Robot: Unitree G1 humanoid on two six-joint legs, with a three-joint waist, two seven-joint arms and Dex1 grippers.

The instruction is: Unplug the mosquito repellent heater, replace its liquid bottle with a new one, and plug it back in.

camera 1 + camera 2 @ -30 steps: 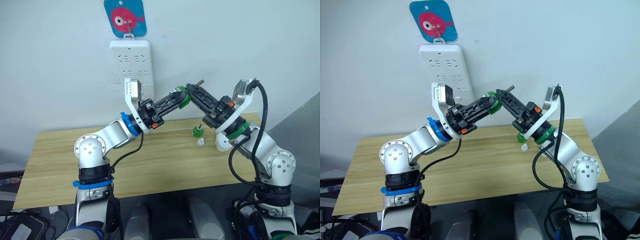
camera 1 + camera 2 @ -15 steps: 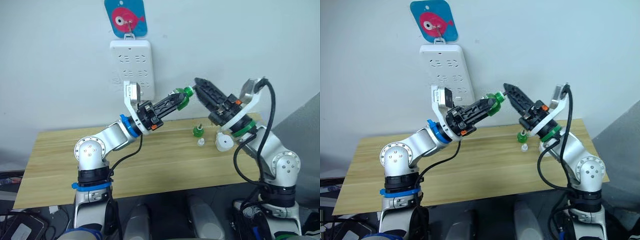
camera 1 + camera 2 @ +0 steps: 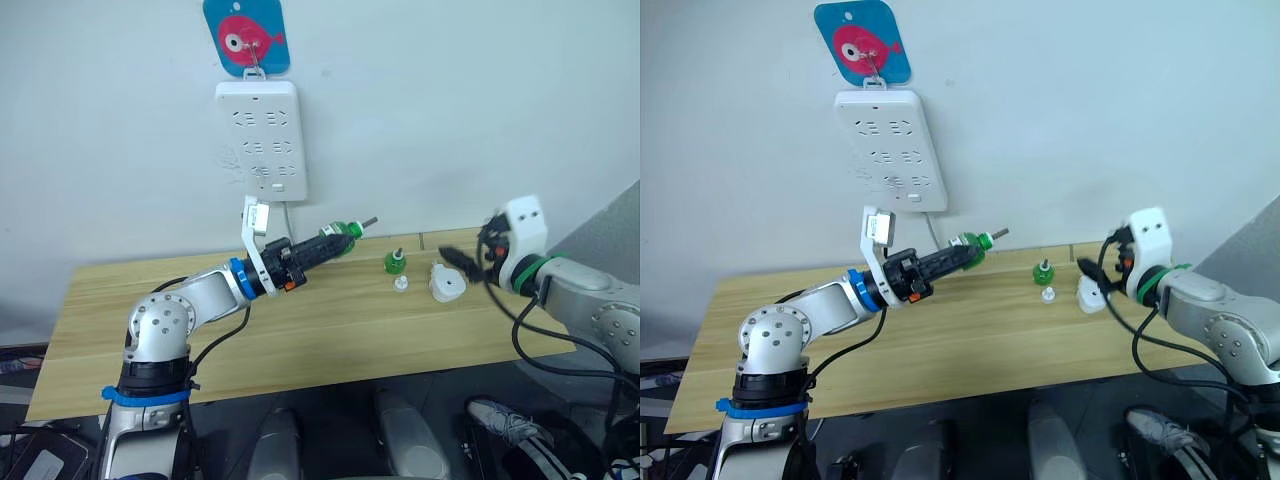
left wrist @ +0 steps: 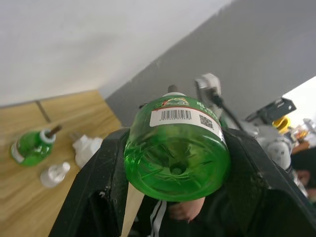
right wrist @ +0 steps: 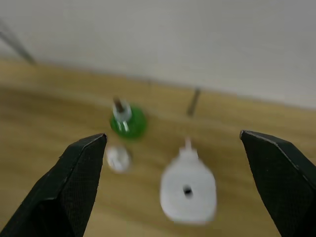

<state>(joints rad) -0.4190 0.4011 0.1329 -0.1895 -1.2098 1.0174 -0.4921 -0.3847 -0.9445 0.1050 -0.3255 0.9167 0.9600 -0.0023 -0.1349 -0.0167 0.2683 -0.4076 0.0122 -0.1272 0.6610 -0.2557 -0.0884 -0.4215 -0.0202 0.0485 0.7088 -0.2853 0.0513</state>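
The right end effector (image 5: 182,190), fingers spread wide and empty, faces the mosquito repellent heater (image 3: 447,283) lying on the worktop (image 3: 330,330) just ahead, nearer than the left end effector (image 3: 335,240), clamped on a green bottle (image 4: 177,148), wick pointing rightward.

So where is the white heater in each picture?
Left eye view: the heater lies on the table, near the right gripper.
Right eye view: heater, same spot on the table.
Left wrist view: the small white shape beside the green bottle on the table.
Right wrist view: heater, between the open jaws.
Shared landmark: that green bottle on the table.
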